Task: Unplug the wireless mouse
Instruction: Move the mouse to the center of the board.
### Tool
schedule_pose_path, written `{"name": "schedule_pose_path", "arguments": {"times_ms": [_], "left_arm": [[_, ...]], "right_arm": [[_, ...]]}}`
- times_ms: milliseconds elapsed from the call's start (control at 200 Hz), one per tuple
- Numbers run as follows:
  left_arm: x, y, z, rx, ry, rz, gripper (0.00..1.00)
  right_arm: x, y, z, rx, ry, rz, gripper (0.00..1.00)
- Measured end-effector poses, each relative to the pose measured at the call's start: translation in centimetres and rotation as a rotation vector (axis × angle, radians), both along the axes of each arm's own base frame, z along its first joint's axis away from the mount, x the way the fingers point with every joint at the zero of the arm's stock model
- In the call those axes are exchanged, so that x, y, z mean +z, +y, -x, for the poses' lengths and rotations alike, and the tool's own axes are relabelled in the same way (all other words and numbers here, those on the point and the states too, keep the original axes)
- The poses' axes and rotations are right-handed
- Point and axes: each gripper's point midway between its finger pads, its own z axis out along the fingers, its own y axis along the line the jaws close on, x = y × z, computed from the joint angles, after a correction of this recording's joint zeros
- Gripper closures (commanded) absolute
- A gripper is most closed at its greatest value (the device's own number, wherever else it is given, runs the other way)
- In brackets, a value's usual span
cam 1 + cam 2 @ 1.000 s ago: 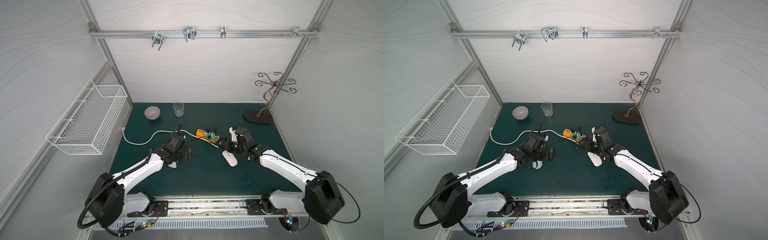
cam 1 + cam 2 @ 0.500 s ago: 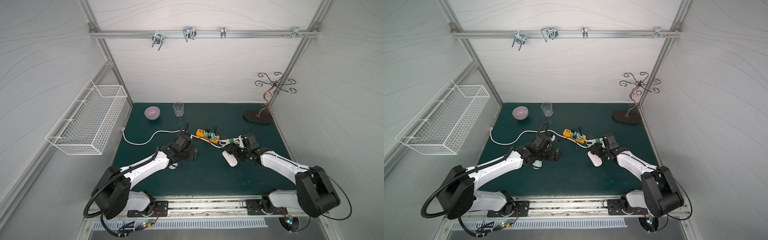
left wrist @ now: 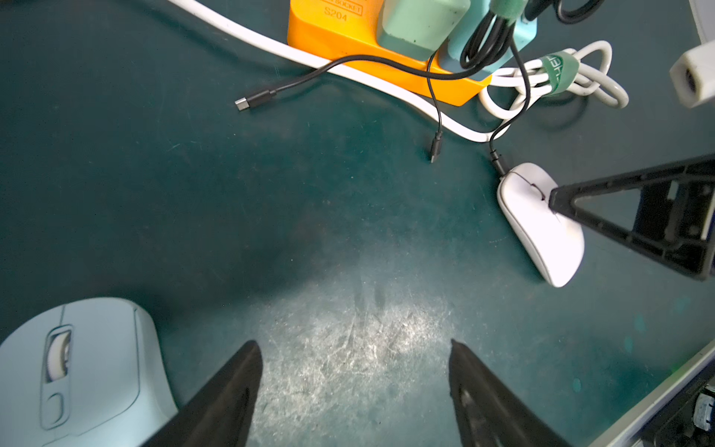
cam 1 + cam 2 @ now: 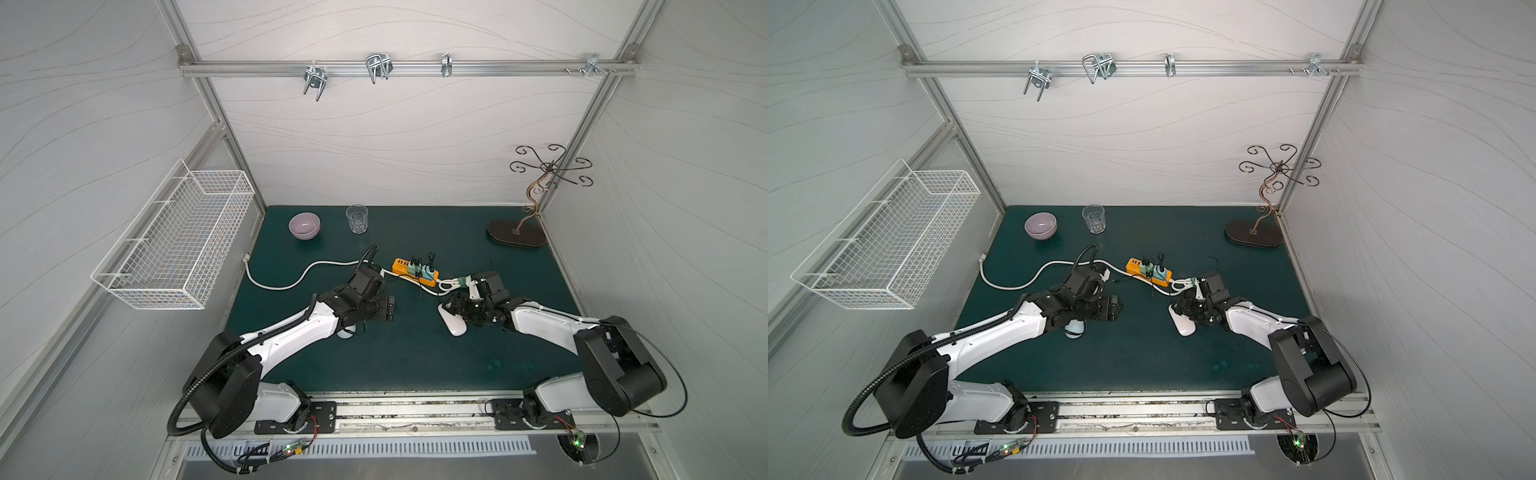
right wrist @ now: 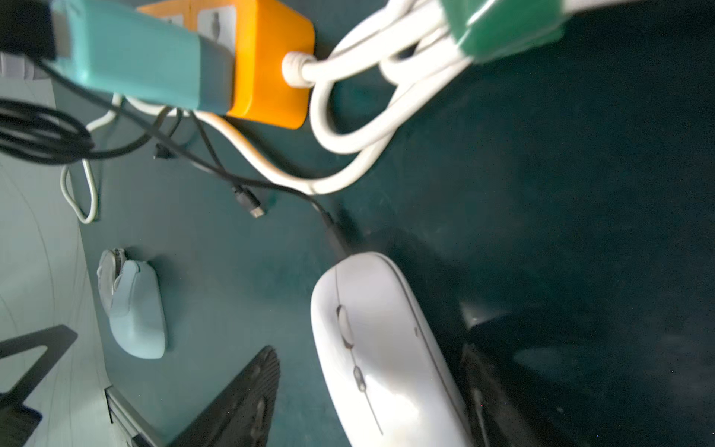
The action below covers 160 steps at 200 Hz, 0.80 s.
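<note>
Since one second ago the right arm has come down, and the right fingers (image 5: 251, 398) now stand spread on both sides of the flat white wireless mouse (image 5: 379, 340), not yet clenched on it. The mouse lies on the dark green desk (image 4: 374, 353) near the orange power strip (image 3: 332, 35), with the thin black cable (image 3: 499, 166) still plugged in its front. The left fingers (image 3: 228, 394) hang released beside a pale blue mouse (image 3: 77, 367). I judge the step is bracing: next the right fingers should close, then the left ones pull that cable straight out.
</note>
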Motion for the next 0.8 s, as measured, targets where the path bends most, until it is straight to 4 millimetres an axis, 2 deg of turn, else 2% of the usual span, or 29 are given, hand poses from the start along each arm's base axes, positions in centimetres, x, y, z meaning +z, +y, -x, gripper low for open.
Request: {"name": "schedule_pose_path", "arguments": {"times_ms": [375, 605, 800], "left_arm": [[-0.4, 0.1, -0.1, 0.003, 0.007, -0.011, 0.22], [-0.2, 0.5, -0.2, 0.018, -0.01, -0.025, 0.21], [0.9, 1.0, -0.3, 0.033, -0.043, -0.027, 0.21]], "right_arm": [[0.7, 3.0, 2.4, 0.081, 0.017, -0.047, 0.29], [-0.1, 6.7, 5.0, 0.166, 0.065, -0.093, 0.29], [-0.1, 9.1, 6.0, 0.21, 0.07, -0.122, 0.29]]}}
